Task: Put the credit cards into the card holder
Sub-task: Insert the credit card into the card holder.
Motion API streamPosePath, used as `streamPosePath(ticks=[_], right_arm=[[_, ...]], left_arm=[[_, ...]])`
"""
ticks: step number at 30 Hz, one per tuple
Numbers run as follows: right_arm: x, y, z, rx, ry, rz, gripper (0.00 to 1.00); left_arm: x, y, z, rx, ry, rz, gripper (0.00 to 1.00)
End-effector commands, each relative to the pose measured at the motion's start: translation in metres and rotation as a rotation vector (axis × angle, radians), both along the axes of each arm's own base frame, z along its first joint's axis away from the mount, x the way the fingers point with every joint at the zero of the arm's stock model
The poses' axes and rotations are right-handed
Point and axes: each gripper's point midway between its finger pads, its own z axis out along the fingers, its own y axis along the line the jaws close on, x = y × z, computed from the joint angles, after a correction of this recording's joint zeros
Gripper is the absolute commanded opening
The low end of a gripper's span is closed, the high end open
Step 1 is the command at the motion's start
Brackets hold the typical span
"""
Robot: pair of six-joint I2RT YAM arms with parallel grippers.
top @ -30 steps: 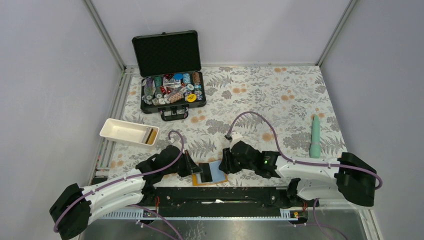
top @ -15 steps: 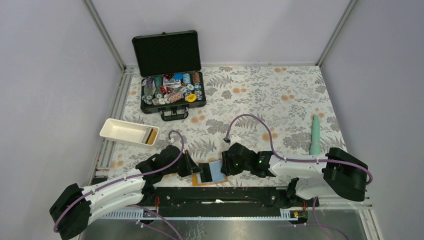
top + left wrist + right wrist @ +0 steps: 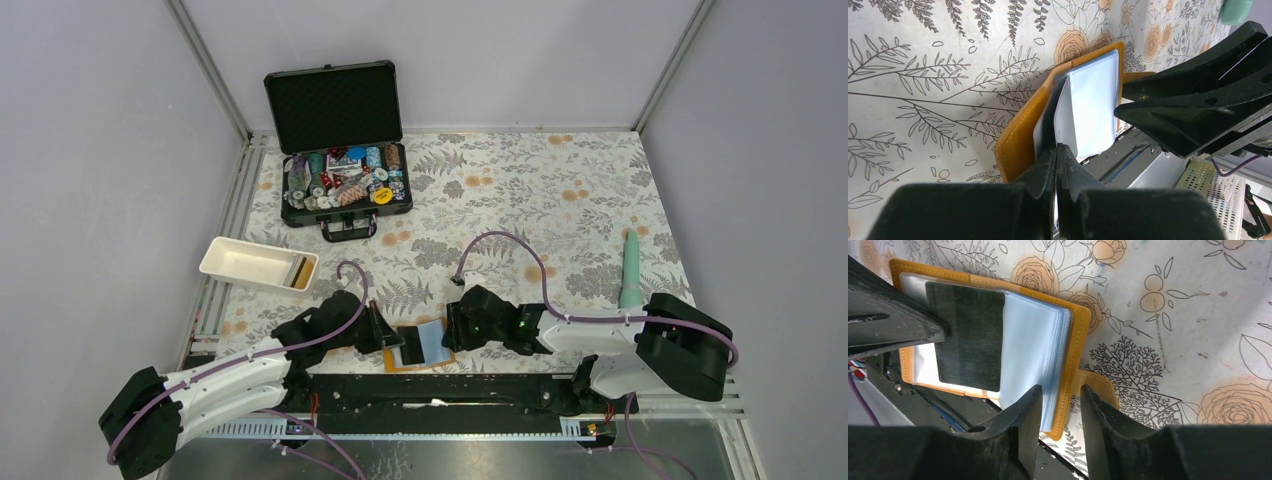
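- left gripper [image 3: 1057,159]: jaws pressed together at the left edge of the black card [image 3: 968,340]; the fingertips reach just over the open card holder's left side
- black card: lies flat over the left part of the pale blue plastic sleeves [image 3: 1028,350]; whether it sits inside a sleeve or only on top I cannot tell
- right gripper [image 3: 1060,392]: jaws apart; the card holder's right edge shows in the gap between them; one finger [image 3: 1028,410] overlaps the sleeves and the other [image 3: 1093,410] is beside the snap tab [image 3: 1100,387]; no clamp on the holder can be made out
- card holder [image 3: 1075,340]: orange, open, flat on the floral tablecloth [image 3: 520,190] at the near edge of the table, between the two grippers
- white tray [image 3: 235,258]: on the far side of the left arm; a small brownish thing lies at its right end
- black case [image 3: 335,105]: well apart at the far left, lid up, with poker chips [image 3: 345,180] in it
- teal tool [image 3: 630,270]: on the cloth at the right side
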Motion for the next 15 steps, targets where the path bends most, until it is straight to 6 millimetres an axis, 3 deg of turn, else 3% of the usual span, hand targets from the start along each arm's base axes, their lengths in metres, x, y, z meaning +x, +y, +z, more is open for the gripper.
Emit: streamPosePath(ticks=[1, 15], right_arm=[[-0.0051, 0.0064, -0.0028, 0.048, 0.042, 0.01, 0.41], [-0.0105, 0.0114, -0.0022, 0.123, 0.099, 0.0, 0.4]], left_arm=[[0.0047, 0.003, 0.0012, 0.026, -0.028, 0.003, 0.0], [0.0048, 0.0041, -0.0002, 0.032, -0.028, 0.005, 0.0]])
